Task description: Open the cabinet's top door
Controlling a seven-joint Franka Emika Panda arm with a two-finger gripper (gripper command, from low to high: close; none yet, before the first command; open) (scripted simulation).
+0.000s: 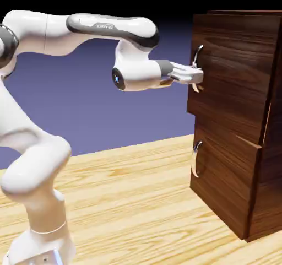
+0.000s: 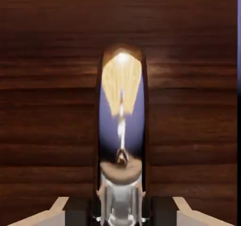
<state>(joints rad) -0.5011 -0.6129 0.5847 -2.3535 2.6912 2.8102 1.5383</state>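
Gripper (image 1: 196,79) open around the top door's (image 1: 231,76) silver handle (image 2: 121,140), bare tabletop (image 1: 143,192) below.

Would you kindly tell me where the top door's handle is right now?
In the exterior view the handle sits at the top door's left edge, right at the pincer. In the hand view it fills the middle, running upright between the fingertips.

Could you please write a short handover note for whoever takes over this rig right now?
Gripper: at the curved silver bar handle of the upper dark wood-grain door panel; the hand view shows that handle between the fingertips, but a firm grip cannot be confirmed.
Tall dark-brown wood-grain cabinet: standing on the light wooden table.
Done: approach to the handle.
Left: confirm the grasp, then pull the top door open.
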